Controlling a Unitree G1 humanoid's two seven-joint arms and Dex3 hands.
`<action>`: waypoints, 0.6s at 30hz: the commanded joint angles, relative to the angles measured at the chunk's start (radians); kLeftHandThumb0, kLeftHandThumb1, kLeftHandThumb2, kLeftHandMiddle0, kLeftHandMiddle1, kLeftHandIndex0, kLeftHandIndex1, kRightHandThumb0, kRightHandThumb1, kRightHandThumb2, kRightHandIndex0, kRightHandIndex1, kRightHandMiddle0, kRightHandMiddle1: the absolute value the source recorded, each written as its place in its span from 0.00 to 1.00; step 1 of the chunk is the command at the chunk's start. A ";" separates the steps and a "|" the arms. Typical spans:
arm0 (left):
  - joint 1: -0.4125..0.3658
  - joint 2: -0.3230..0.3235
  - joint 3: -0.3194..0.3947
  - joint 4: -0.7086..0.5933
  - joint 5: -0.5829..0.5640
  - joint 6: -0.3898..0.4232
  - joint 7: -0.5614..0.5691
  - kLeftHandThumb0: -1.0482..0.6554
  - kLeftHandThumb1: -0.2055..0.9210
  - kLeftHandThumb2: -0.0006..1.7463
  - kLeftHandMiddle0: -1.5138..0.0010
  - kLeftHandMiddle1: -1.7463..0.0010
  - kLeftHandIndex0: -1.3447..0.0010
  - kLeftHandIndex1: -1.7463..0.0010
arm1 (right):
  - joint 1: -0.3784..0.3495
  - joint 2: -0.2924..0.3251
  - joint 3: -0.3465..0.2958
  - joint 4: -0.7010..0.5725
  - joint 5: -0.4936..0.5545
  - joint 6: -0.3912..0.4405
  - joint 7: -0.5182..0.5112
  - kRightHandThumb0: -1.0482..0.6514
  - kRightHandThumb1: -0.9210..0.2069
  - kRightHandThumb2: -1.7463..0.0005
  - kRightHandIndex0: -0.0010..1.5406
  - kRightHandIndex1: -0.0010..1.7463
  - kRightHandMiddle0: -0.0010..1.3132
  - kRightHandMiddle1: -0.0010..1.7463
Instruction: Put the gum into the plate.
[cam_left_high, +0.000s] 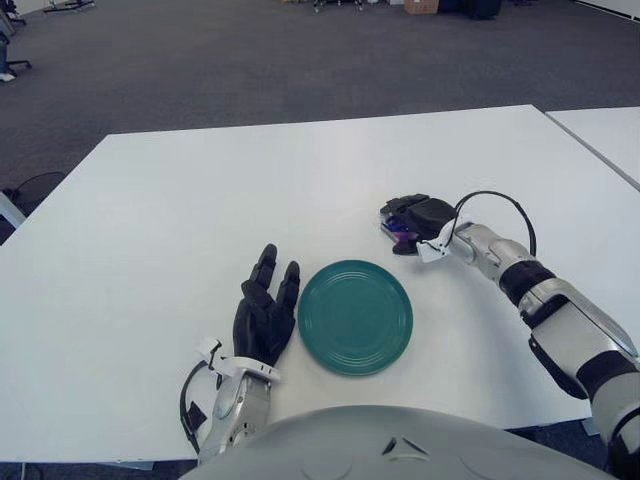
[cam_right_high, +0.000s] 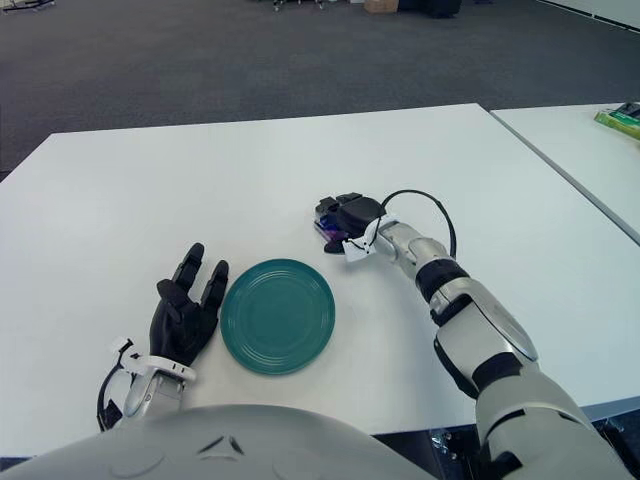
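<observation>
One teal plate holds nothing; gum lies under right hand.

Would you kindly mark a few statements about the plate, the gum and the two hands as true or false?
1. The gum lies in the plate. False: it is on the white table, beyond the plate's far right edge.
2. The right hand is over the gum. True.
3. The plate is empty. True.
4. The left hand grips the plate's rim. False: it shows left of the plate, fingers extended, holding nothing.
5. The plate is red. False: it is teal green.
</observation>
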 joint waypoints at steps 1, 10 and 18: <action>0.018 -0.054 0.002 0.023 0.002 0.013 0.034 0.00 1.00 0.55 0.98 1.00 1.00 0.95 | 0.061 0.010 0.064 0.107 -0.062 0.011 0.030 0.19 0.00 0.68 0.34 0.63 0.07 0.88; 0.008 -0.057 -0.006 0.039 -0.003 0.006 0.038 0.00 1.00 0.55 0.98 1.00 1.00 0.94 | 0.041 0.014 0.199 0.241 -0.202 0.056 -0.287 0.25 0.00 0.61 0.50 0.97 0.35 0.99; 0.001 -0.056 -0.001 0.041 -0.013 0.004 0.043 0.00 1.00 0.55 0.98 1.00 1.00 0.94 | 0.041 0.046 0.224 0.301 -0.203 0.120 -0.392 0.29 0.00 0.60 0.62 1.00 0.47 1.00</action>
